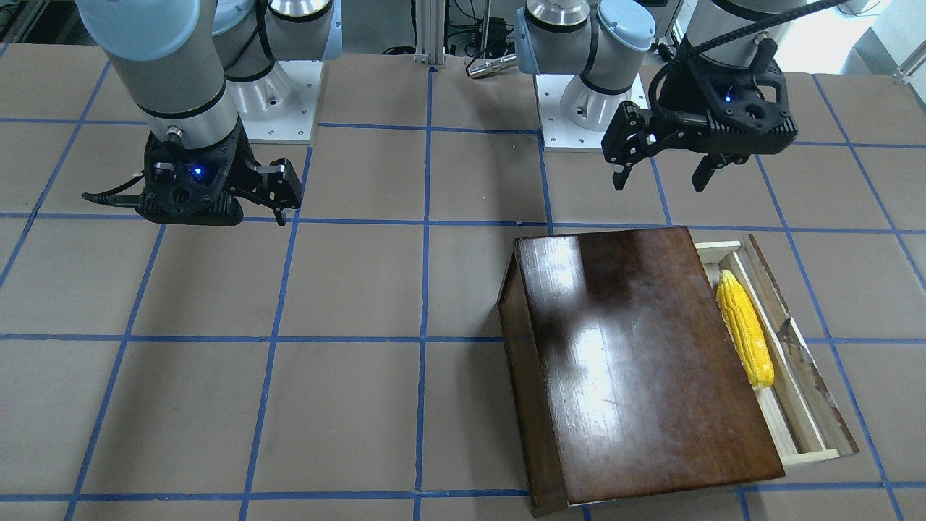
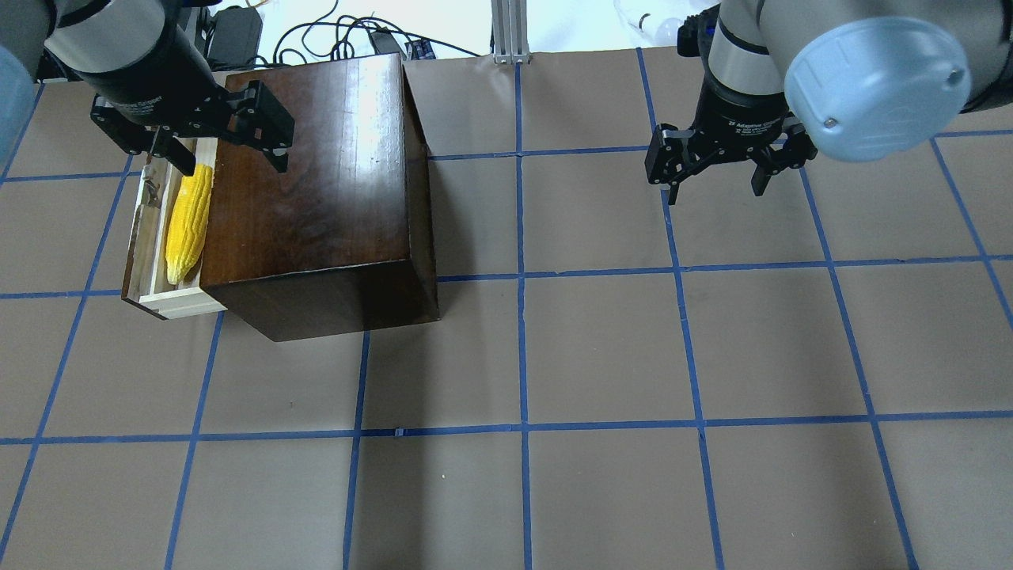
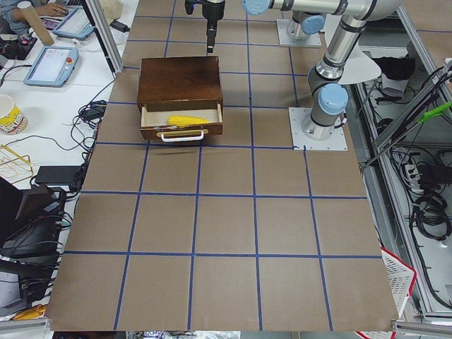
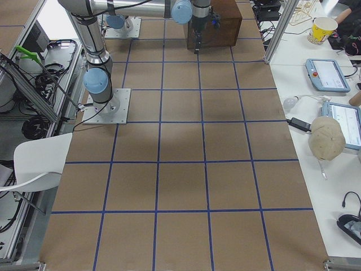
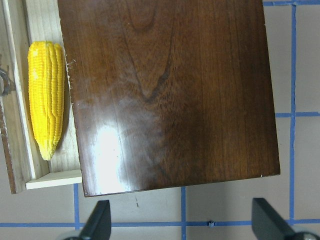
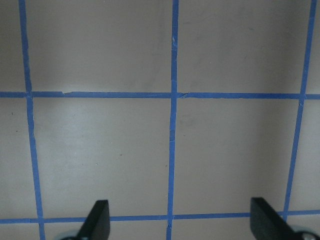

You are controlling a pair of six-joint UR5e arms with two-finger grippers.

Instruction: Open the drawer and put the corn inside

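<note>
The drawer stands pulled out of the glossy dark-brown box. The yellow corn lies lengthwise inside it. In the overhead view the corn lies in the drawer at the left side of the box. My left gripper is open and empty, hovering above the box's near edge, clear of the corn. The left wrist view shows the corn in the drawer and both open fingertips. My right gripper is open and empty over bare table.
The table is brown paper with a blue tape grid. The arm bases stand at the robot's edge. Cables and gear lie beyond the far edge behind the box. The right wrist view shows only table.
</note>
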